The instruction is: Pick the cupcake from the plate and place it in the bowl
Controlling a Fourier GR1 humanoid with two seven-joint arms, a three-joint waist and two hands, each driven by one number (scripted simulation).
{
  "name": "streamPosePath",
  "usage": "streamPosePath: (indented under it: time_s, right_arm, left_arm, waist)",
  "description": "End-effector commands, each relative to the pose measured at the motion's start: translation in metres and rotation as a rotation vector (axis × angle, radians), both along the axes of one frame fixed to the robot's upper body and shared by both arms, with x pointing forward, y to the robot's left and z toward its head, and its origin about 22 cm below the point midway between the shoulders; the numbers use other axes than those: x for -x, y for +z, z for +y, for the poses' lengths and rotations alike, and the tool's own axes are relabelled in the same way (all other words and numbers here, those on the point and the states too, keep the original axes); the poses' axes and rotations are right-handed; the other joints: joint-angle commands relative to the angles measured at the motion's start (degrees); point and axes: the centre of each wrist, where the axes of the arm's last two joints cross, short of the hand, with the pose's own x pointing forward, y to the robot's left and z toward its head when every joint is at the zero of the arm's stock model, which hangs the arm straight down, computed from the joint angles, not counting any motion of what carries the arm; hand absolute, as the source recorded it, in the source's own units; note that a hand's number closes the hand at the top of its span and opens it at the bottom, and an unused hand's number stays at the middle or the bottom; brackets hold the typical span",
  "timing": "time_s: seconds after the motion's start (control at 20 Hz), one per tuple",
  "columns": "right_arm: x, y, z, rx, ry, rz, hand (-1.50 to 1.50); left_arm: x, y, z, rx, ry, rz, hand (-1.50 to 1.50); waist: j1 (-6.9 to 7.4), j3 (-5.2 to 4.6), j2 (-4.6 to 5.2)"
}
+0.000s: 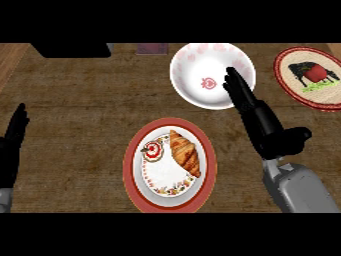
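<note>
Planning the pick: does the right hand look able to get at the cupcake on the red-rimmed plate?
Probably yes. The right hand is open over the bowl's rim, though the croissant lies between it and the cupcake.

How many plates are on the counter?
1. A red-rimmed plate with the cupcake and croissant is at the centre; a round mat with a cow picture is at top right.

croissant, round cow-picture mat, wooden counter
</note>
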Motion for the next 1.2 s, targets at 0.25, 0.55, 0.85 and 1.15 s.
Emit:
streamPosePath:
  time_s: [0.25, 0.55, 0.85, 1.15]
  right_arm:
    - [-0.02, -0.008, 0.049, -0.309, 0.624, 0.001, 1.5]
    - [-0.058, -0.067, -0.015, -0.283, 0.35, -0.111, -1.5]
    - [-0.086, -0.045, -0.049, 0.037, 0.535, -0.275, -1.5]
    - [-0.109, 0.008, -0.008, 0.404, 0.659, -0.313, -1.5]
  left_arm:
    - [-0.041, 0.062, -0.05, 0.023, -0.194, -0.231, 0.0]
    - [-0.048, 0.062, -0.083, 0.081, -0.215, -0.155, 0.0]
    - [-0.038, 0.066, -0.078, 0.099, -0.211, -0.152, 0.0]
    - [-0.049, 0.063, -0.079, 0.102, -0.177, -0.13, 0.0]
  waist:
    - [4.02, -0.78, 2.2]
    - [1.93, -1.15, 1.54]
    - [1.97, -1.33, 0.75]
    - [0.82, -1.46, 0.33]
